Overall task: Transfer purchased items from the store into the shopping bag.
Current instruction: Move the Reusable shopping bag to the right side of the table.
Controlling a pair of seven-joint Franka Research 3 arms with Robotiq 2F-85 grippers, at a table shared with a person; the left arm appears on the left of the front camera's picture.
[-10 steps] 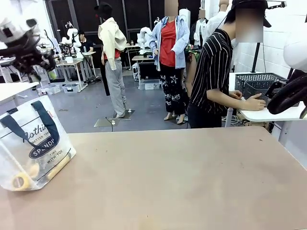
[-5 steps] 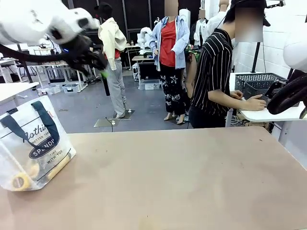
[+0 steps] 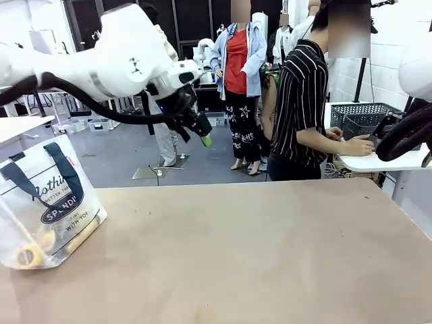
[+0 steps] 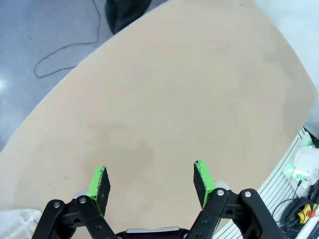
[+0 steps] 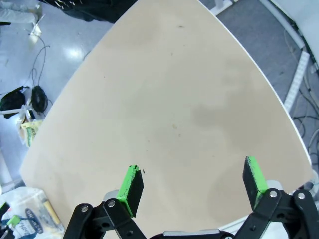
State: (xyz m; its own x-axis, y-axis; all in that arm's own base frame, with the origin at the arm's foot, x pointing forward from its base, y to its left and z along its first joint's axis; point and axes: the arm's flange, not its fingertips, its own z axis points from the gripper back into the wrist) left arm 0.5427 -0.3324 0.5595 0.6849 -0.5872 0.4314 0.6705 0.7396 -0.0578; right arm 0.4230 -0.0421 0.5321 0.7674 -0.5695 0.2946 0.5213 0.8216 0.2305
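Jaws of both grippers gape empty; the left gripper (image 3: 202, 135) has swung rightward from above the shopping bag (image 3: 47, 202).

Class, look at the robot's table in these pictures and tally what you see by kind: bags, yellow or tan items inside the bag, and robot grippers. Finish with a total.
Bags: 1, the clear bag
Yellow or tan items inside it: 3, two round yellow items and a tan stick
Grippers: 2, the left gripper and the right gripper
Total: 6
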